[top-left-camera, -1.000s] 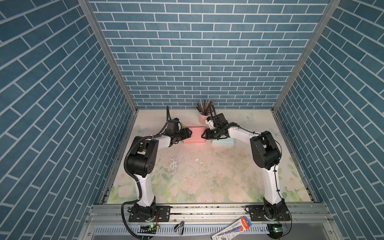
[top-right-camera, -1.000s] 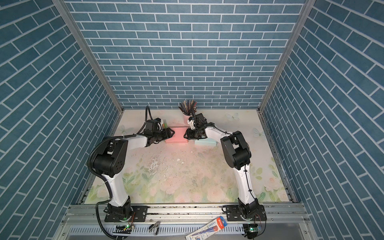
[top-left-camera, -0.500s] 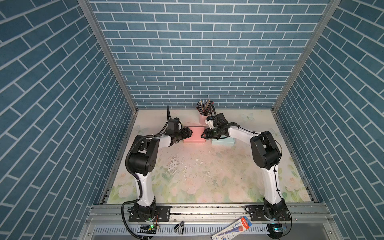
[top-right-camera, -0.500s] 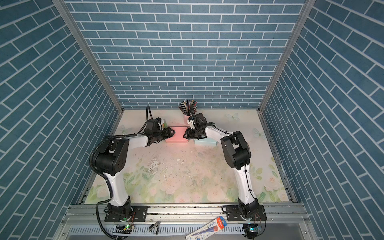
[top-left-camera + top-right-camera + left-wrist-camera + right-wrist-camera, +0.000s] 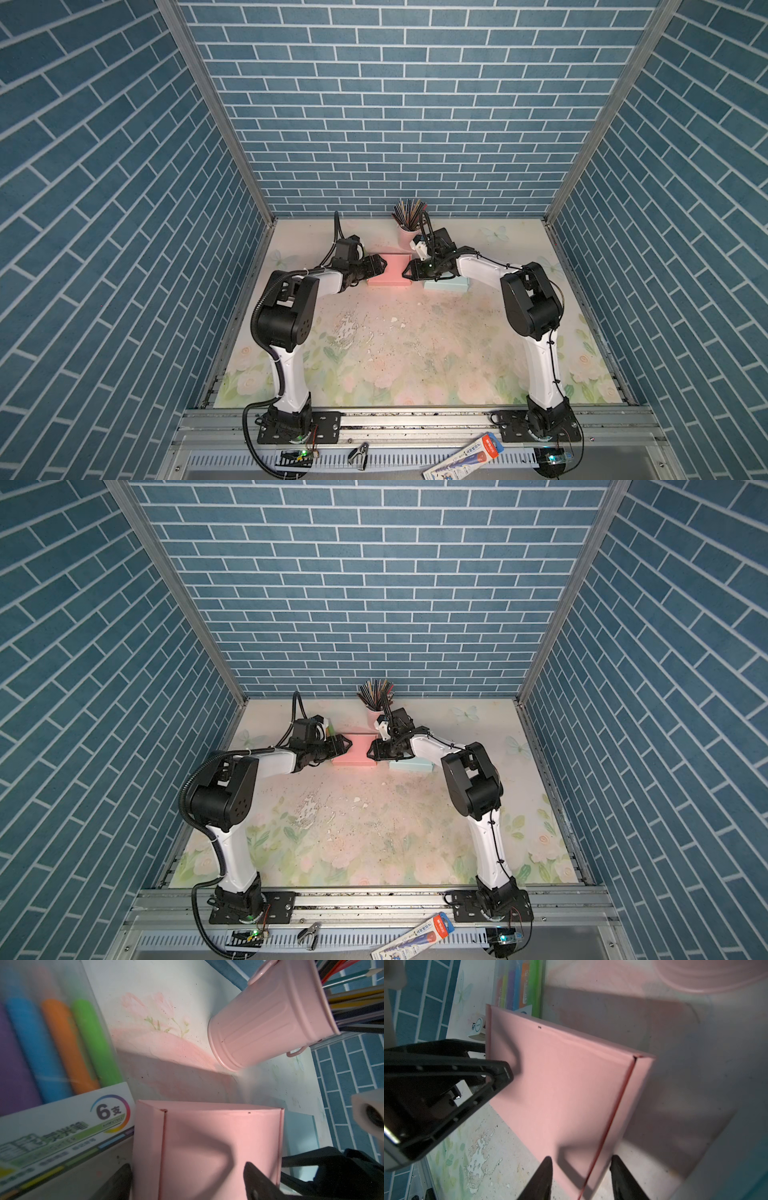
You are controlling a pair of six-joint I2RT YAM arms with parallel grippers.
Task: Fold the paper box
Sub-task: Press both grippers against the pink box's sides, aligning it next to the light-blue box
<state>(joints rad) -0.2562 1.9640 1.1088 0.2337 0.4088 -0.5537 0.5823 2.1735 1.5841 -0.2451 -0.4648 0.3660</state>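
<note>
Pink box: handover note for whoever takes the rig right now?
Left claw: open over the left end of the pink box, apparently not gripping.
Right claw: open at its right end.
Box lies flat in front of the pencil bucket.
Done: looks folded shut, lid down.
Left: probably only backing both claws away; tuck not visible.

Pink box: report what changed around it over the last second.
Almost nothing. The left arm's elbow shifted slightly toward the middle; nothing was gripped or released. The left gripper and right gripper stay at opposite ends of the pink box, jaws open; the box, pencil cup and mint box lie as before.
</note>
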